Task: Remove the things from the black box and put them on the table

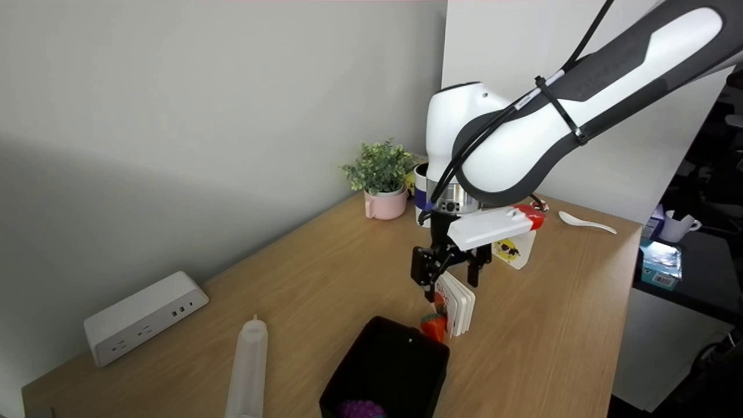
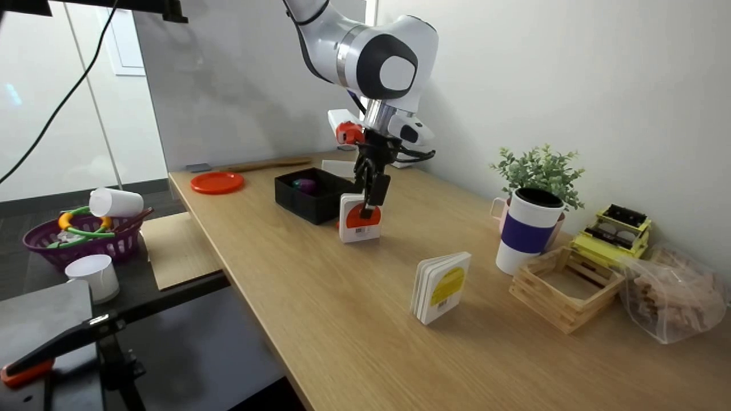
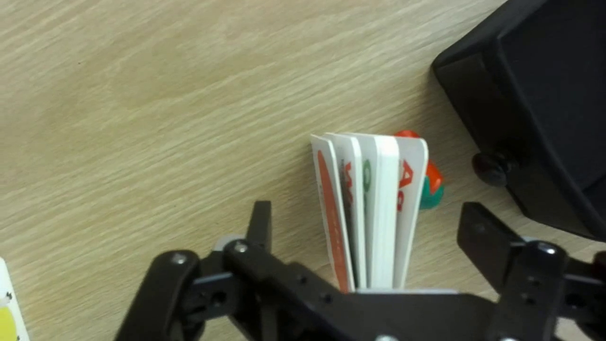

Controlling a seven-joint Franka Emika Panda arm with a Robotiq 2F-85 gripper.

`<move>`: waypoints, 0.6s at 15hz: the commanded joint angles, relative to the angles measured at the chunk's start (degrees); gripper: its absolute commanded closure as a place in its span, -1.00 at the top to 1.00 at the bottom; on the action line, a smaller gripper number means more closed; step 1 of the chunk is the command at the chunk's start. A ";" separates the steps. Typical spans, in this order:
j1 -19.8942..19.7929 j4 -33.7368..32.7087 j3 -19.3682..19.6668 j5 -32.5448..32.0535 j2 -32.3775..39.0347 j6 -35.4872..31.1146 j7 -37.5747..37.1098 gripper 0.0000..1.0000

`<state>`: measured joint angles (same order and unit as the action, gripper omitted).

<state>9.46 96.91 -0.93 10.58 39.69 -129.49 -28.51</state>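
A: How do the fingers (image 3: 483, 241) stand?

B: Wide apart. In the wrist view they stand either side of the upright red-marked book (image 3: 386, 213), with bare wood showing between each one and the fanned pages.

A: Room to move?

B: In an exterior view the worktop (image 1: 551, 325) lies bare from that book out to its open long edge, and back to the grey wall (image 1: 203, 145). The tight side is the black box (image 3: 487, 90), whose knob (image 3: 490, 170) faces the book. A red plate (image 2: 217, 182) sits close to the edge, near the box; the yellow-marked book (image 2: 445, 288) is well apart.

A: And the red-orange piece (image 3: 434, 175)?

B: On the worktop, in the gap between book and box, with a strip of wood between it and the box. Its long axis runs roughly along the knobbed side, green end towards the wall, red end towards the open edge. The book hides its middle, so I can't say whether they touch.

A: The purple piece (image 2: 304, 185)?

B: Inside the box, at the end away from the knob; the box's long axis leads off from the book.
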 commanded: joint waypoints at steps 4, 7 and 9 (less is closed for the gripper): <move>4.93 5.04 0.57 -4.29 -7.43 -0.68 -1.22 1.00; 7.72 5.84 0.61 -8.16 -10.52 0.26 -2.85 1.00; 8.38 4.99 -0.42 -9.65 -11.39 2.16 -1.94 1.00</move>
<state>16.64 100.10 -0.96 3.30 31.44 -129.38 -30.64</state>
